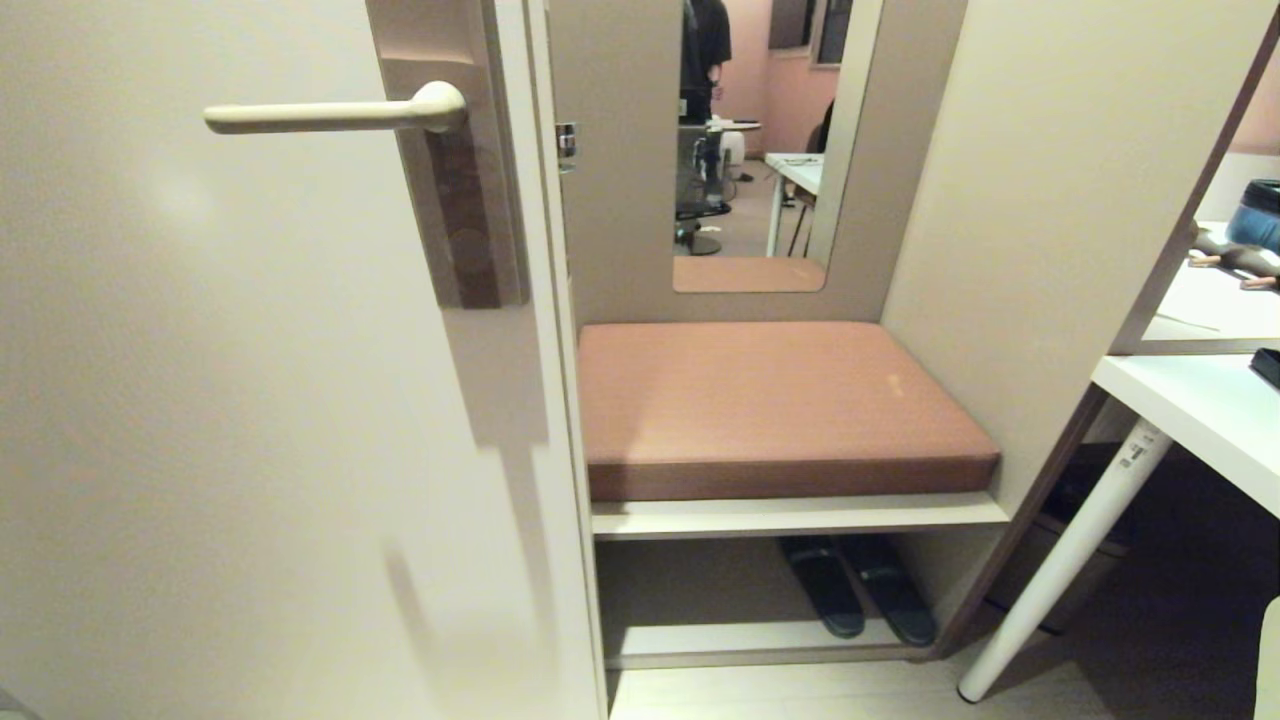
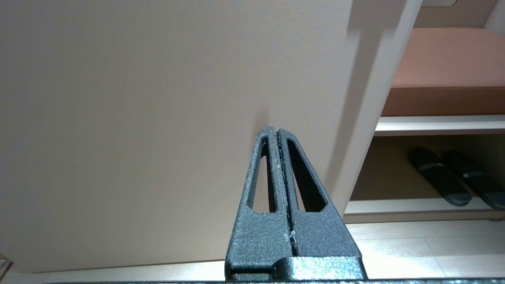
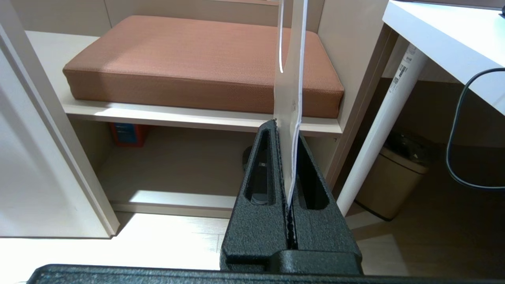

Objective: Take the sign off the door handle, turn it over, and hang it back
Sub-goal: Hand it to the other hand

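Pinching the sign (image 3: 291,79) edge-on between clamped jaws, the right gripper (image 3: 287,130) hangs low; the door handle (image 1: 335,115) is bare, left gripper (image 2: 275,132) jaws together.

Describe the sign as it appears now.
The sign is off the door handle, which is bare. It shows only edge-on: a thin, pale, stiff card, standing upright, its lower end clamped in the shut right end effector. A curved edge near its upper part suggests the hole. Neither printed face can be read.
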Controlling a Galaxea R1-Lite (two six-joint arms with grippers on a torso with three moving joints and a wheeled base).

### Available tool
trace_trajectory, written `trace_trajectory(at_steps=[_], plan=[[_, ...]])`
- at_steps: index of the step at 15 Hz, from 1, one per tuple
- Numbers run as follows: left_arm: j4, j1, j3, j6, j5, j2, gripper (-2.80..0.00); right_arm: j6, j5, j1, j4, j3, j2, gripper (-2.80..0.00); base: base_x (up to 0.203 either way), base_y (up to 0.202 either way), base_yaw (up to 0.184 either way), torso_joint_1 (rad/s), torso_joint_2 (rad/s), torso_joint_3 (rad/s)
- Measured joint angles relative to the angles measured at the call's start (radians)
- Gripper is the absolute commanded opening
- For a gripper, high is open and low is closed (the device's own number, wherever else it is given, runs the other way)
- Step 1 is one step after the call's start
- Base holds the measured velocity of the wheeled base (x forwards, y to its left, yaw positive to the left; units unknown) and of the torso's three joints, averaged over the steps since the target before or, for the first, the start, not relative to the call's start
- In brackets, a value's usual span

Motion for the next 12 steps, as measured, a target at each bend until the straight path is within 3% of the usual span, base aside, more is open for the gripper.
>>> trace_trajectory(at_steps=[8, 12], plan=[[0.0, 0.0, 0.0, 0.0, 0.0, 0.0, -2.8, 0.022, -0.002, 0.0, 0.006, -0.006, 0.0, -2.8, 0.0, 0.0, 0.0, 0.0, 0.0, 0.0], [0.0, 0.0, 0.0, 0.0, 0.0, 0.0, -2.8, 0.024, 0.01, 0.0, 0.1, -0.104, 0.0, -2.8, 0.0, 0.0, 0.0, 0.0, 0.0, 0.0]])
